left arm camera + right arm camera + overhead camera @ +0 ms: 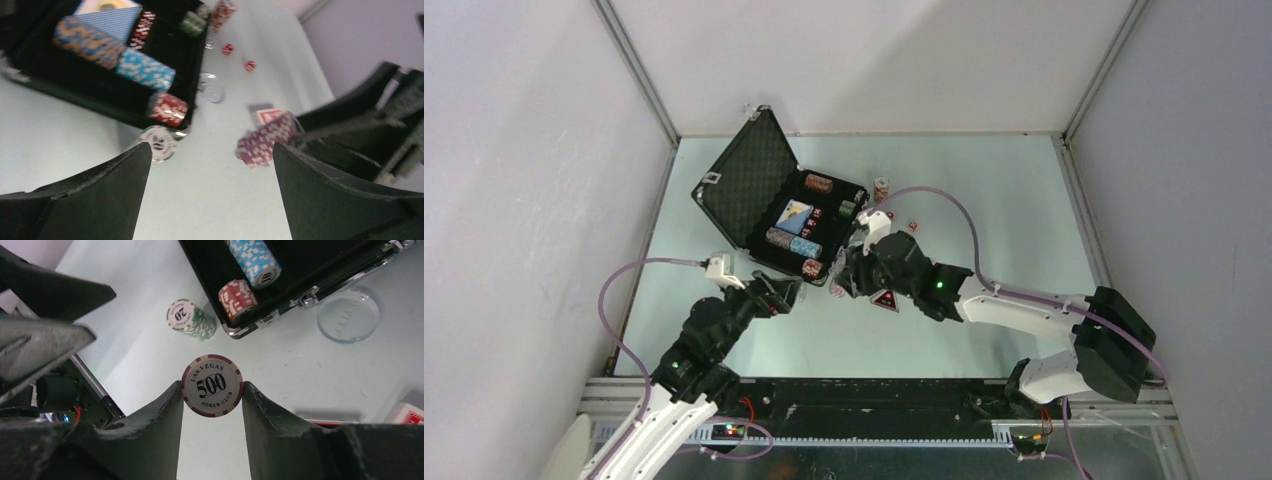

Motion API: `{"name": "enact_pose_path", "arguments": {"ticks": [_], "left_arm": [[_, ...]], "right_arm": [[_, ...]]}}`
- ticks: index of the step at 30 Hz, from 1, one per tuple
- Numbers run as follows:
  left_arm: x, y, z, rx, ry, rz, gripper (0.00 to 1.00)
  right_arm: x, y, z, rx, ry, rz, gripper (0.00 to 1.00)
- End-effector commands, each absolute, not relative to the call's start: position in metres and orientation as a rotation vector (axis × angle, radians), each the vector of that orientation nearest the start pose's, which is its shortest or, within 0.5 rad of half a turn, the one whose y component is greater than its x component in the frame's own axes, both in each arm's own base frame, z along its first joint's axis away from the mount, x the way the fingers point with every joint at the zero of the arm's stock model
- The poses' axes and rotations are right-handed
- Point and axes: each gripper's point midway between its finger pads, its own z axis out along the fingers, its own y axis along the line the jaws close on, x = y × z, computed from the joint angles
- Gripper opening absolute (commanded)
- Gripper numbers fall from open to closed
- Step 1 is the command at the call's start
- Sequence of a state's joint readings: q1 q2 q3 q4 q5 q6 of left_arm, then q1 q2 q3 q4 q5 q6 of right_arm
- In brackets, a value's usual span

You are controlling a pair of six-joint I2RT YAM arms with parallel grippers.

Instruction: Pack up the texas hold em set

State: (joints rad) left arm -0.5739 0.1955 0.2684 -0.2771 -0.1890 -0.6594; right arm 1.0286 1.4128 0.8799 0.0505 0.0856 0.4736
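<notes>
Item: texas hold em set, partly packed. Briefcase (749, 180) is lying open at the far-L part of the table (1004, 200), lid tilting back toward the L wall and latch edge facing the arms. Contents lying in the foam tray: blue deck (107, 20), orange-blue chip stack (87, 42), blue chip stack (145, 70), red chip stack (167, 109) at the near corner, small green stack (192, 22) at the far side. Outside, loose on the table: green "20" chip stack (192, 319) standing upright just beside the case's near corner; clear round disc (348, 315) near the latch edge; red deck (267, 115); two red dice (227, 48) apart from each other; one more chip stack (881, 188) standing past the case's far-R corner; black-red triangle (885, 300) partly under the R arm. R gripper (212, 390) is clamping a purple "500" chip stack (212, 386) sideways between both fingers, near the case's R edge; lifted off the table. L gripper (212, 155) is hovering w/ fingers spread wide, nothing between them, just short of the green "20" stack and the case's near edge. Open room: the R half of the table is lying bare out to the R wall; the strip between the case and the arm bases is showing bare surface too.
</notes>
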Motion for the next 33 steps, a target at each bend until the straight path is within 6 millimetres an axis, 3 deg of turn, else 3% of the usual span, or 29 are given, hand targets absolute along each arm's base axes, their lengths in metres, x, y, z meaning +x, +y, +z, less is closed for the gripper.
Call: {"name": "enact_pose_path", "arguments": {"ticks": [1, 5, 9, 15, 22, 33], "left_arm": [[0.195, -0.163, 0.202, 0.011, 1.645, -0.944, 0.97], [0.187, -0.179, 0.208, 0.100, 1.616, -1.037, 0.96], [0.180, -0.197, 0.212, 0.180, 1.617, -1.131, 0.93], [0.178, -0.214, 0.208, 0.240, 1.658, -1.199, 0.86], [0.176, -0.221, 0.203, 0.268, 1.691, -1.206, 0.84], [0.171, -0.234, 0.195, 0.327, 1.750, -1.246, 0.74]], "right_arm": [[0.217, 0.368, 0.195, -0.487, 2.028, 1.041, 0.27], [0.212, 0.365, 0.222, -0.547, 1.967, 1.225, 0.27], [0.208, 0.358, 0.236, -0.580, 1.957, 1.352, 0.27], [0.199, 0.363, 0.238, -0.656, 1.973, 1.455, 0.26], [0.188, 0.374, 0.240, -0.701, 1.958, 1.573, 0.26], [0.189, 0.382, 0.235, -0.692, 1.964, 1.614, 0.27]]}}
